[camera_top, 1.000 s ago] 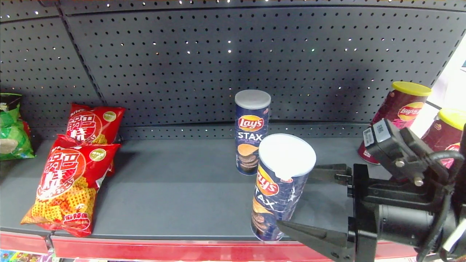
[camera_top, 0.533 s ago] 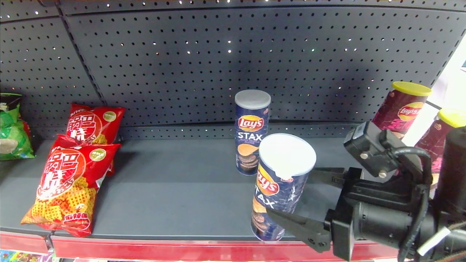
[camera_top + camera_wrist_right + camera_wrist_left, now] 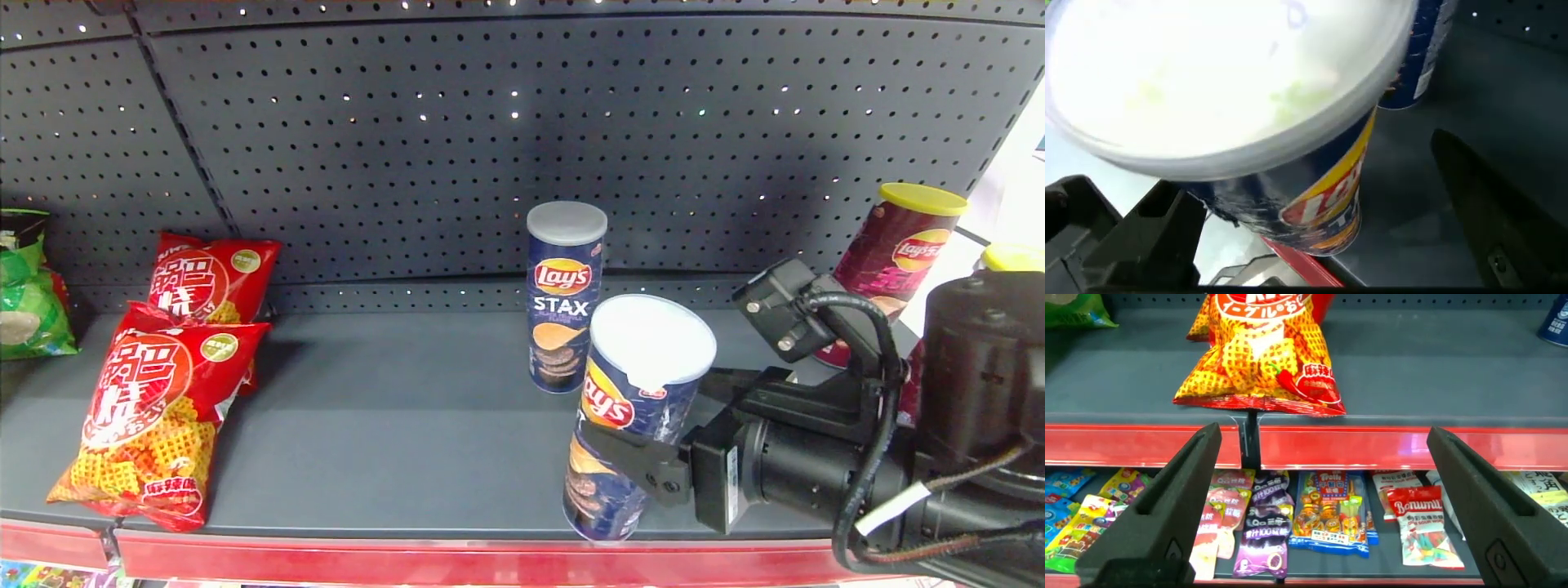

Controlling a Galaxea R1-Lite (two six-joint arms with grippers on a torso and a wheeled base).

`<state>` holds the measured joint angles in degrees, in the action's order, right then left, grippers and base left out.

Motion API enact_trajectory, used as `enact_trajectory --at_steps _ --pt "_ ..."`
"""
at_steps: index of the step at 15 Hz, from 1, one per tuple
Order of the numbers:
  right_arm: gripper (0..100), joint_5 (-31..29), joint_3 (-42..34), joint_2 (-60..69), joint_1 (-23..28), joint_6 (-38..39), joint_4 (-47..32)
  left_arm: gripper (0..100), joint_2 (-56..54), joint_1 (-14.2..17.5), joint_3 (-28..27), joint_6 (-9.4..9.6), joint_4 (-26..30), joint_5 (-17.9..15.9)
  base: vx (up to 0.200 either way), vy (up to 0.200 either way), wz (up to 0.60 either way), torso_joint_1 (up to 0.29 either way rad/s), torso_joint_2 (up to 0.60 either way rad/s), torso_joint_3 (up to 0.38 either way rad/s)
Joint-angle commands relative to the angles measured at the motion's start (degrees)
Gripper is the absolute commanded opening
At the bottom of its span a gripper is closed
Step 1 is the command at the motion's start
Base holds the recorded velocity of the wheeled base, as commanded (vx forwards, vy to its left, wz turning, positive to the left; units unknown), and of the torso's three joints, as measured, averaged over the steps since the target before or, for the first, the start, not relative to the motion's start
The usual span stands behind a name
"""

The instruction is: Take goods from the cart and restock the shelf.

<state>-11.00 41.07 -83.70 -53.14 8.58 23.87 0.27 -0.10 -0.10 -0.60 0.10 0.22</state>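
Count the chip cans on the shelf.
4. Back blue can by the rear wall; front blue can, tilted, at the shelf edge; maroon can at the right; second maroon can far right, mostly hidden, yellow lid showing. More may be hidden.

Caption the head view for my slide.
Right gripper, fingers open, straddles a tilted blue chip can at the shelf's front edge; a second can stands behind.

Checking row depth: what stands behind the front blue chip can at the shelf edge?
A second blue chip can with a grey lid stands upright behind the front can, before the perforated back panel. The front can covers its lower right side.
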Motion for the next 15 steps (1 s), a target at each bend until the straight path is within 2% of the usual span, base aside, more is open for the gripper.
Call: enact_trajectory --at_steps 1,3,4,11,15 --pt "100 -1.0 0.3 -0.5 -1.1 0.1 0.1 100 0.1 0.0 0.0 -0.02 0.0 0.0 0.000 0.000 0.00 0.000 0.00 0.000" --pt "100 -1.1 1.3 -0.7 -2.2 0.9 0.2 100 0.1 0.0 0.0 -0.02 0.0 0.0 0.000 0.000 0.00 0.000 0.00 0.000" --pt "0 -1.1 1.6 -1.0 -2.4 1.0 0.4 100 0.1 0.0 0.0 -0.02 0.0 0.0 0.000 0.000 0.00 0.000 0.00 0.000" --pt "0 -0.6 1.6 -0.2 -3.0 1.7 0.3 100 0.1 0.0 0.0 -0.11 0.0 0.0 0.000 0.000 0.00 0.000 0.00 0.000" --pt "0 6.8 1.1 1.0 -2.9 0.6 0.4 100 0.1 0.0 0.0 -0.02 0.0 0.0 0.000 0.000 0.00 0.000 0.00 0.000"
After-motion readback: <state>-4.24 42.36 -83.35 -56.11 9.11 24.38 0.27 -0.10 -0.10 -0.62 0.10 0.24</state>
